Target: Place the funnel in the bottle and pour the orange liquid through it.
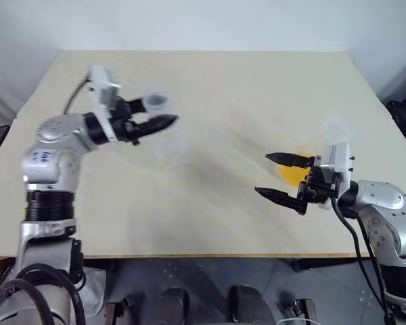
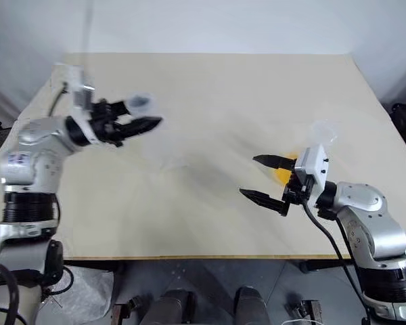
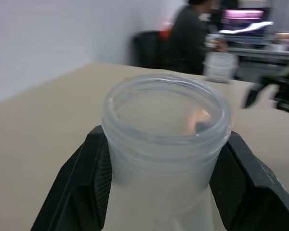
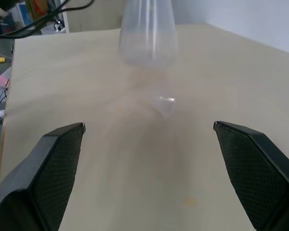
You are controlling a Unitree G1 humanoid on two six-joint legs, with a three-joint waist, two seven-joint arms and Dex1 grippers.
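Note:
My left gripper is shut on the neck of the clear bottle and holds it up over the left half of the table, mouth open. The right gripper stands open and empty at the right. Just behind it stands a second clear flask with the orange liquid as a shallow layer in its base. A small clear thing, possibly the funnel, lies on the table between the two grippers, under the lifted bottle.
The beige table spreads wide behind both arms, its front edge close to me. In the left wrist view a person sits by desks and a screen beyond the table's far side.

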